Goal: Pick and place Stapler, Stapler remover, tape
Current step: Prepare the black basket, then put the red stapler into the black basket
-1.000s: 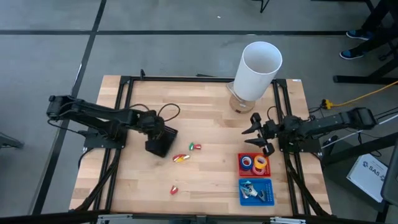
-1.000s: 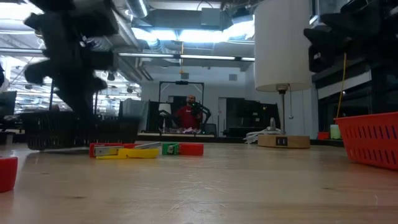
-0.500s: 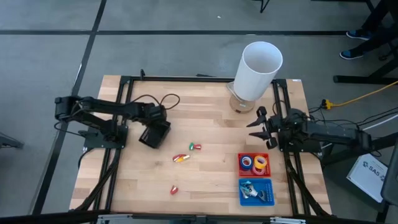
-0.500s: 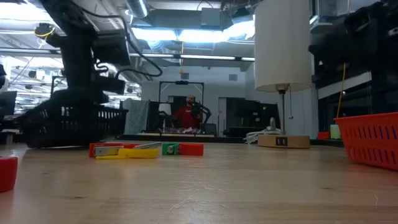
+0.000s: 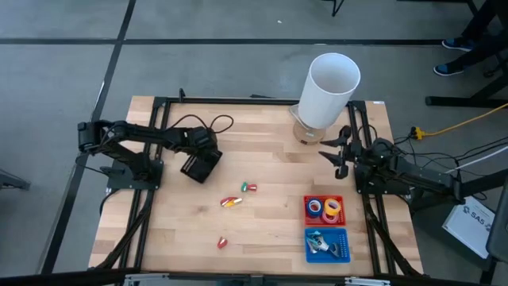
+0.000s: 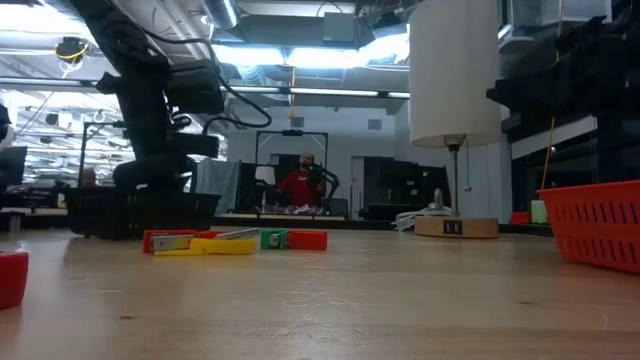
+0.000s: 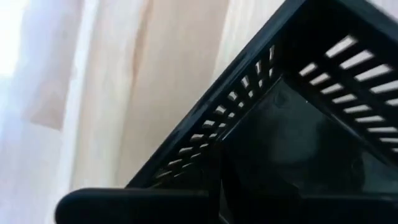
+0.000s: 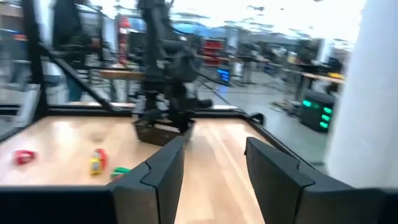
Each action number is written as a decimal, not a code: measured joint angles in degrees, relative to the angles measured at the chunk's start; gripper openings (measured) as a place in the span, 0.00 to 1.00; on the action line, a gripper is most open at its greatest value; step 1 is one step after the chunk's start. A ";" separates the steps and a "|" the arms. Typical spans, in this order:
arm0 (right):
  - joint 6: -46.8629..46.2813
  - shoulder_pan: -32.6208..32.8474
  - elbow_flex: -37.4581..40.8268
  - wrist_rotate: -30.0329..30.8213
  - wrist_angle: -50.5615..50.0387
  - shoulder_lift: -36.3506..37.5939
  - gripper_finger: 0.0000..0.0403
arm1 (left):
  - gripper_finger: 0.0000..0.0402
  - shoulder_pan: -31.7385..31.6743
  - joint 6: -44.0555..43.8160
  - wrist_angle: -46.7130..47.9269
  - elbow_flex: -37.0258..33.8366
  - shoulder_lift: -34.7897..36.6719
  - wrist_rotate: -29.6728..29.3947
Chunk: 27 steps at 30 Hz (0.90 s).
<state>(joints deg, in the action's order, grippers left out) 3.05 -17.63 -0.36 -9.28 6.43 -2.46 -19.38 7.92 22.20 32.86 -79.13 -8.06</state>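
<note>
Three baskets (image 5: 200, 166), three tape rolls (image 5: 325, 207), three small staplers (image 5: 232, 202).

- High view looks straight down on the whole worktop (image 5: 262, 159).
- Low view sits at worktop level, facing the room.
- Left wrist view presses close against the black basket (image 7: 298, 118).
- Right wrist view looks across the worktop; it, high and low views share that basket.

Black basket (image 5: 199, 166) farther toward the table's left-rear; right end effector (image 5: 336, 151) nearer the white cylinder (image 5: 329, 89).
</note>
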 joint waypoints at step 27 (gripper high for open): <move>-7.36 1.03 0.00 3.72 1.02 0.46 0.43 | 0.01 4.26 8.37 -16.90 4.92 0.06 8.91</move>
<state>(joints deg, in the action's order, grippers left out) -4.30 -16.60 -0.36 -5.55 7.46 -2.00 -15.11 16.29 5.30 37.78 -79.07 0.85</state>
